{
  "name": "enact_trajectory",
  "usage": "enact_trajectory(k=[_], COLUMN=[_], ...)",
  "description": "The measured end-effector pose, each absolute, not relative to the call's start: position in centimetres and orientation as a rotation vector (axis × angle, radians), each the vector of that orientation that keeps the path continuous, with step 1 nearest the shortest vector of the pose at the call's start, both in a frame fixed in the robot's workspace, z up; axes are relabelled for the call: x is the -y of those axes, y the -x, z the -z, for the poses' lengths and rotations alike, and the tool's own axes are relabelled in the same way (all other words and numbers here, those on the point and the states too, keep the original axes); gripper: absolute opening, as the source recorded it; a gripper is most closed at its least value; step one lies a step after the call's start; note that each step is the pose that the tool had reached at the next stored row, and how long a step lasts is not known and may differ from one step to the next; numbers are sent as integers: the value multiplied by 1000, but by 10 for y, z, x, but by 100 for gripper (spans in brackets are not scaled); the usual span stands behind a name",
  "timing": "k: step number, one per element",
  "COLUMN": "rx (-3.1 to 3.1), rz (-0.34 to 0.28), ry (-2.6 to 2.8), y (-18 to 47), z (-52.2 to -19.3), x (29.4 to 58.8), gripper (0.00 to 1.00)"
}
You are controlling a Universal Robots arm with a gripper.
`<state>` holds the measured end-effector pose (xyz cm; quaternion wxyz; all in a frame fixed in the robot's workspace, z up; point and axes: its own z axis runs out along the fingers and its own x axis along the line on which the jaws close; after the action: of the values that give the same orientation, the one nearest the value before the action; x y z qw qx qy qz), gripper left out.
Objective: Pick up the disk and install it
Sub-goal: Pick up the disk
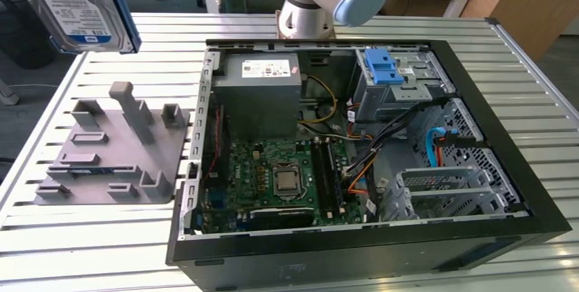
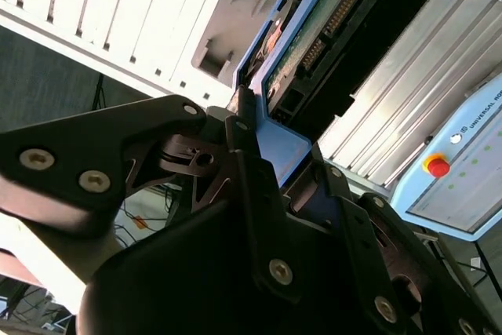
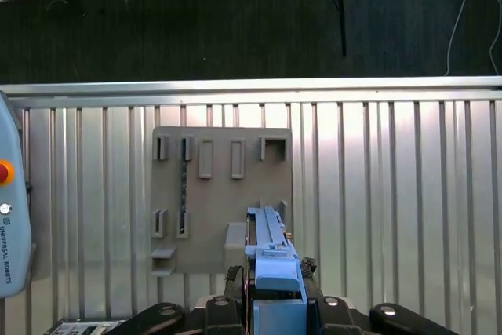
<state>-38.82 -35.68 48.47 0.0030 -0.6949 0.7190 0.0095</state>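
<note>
In both wrist views the gripper (image 2: 280,137) (image 3: 272,274) sits nearest. Its black fingers (image 2: 247,162) are pressed against the two sides of the blue carrier (image 2: 286,151) at one short end of the disk (image 2: 333,21) (image 3: 267,233), pinching it. The disk is held in the air, off the surface. Its long axis runs straight away from the gripper. The first wrist view sees it edge-on, a thin blue-and-grey strip pointing out toward the grey parts fixture (image 3: 220,194) beneath it. The second wrist view sees its underside, a green circuit board (image 2: 302,56) with a row of connector pins, framed in blue. Beyond the disk lie the fixture and the slatted metal surface (image 3: 392,194). At the surface's edge is a teach pendant (image 3: 12,233) with a red button and a line of print on its casing, and past that the dark floor (image 3: 235,21).

In the exterior view the disk (image 1: 77,7) hangs close to the camera at the exterior view's left, above the fixture (image 1: 108,150). Its long axis is near upright, leaning a little, and its flat face is turned to the camera. That face bears a white-and-blue label with small print and barcodes. Farther off, toward the exterior view's right, lies the open computer case (image 1: 362,265). Inside it are a motherboard (image 1: 281,177), a grey power supply (image 1: 260,102) with a white sticker, and a metal drive cage (image 1: 403,92) topped by a blue latch (image 1: 384,68). Behind the case rises the arm's base (image 1: 308,7).
</note>
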Motion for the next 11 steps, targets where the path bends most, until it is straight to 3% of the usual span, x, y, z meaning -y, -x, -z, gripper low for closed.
enact_trajectory(k=[11], rx=[-2255], rz=[-30], ry=[2179], y=[364], z=[-485], x=[367], gripper=[36])
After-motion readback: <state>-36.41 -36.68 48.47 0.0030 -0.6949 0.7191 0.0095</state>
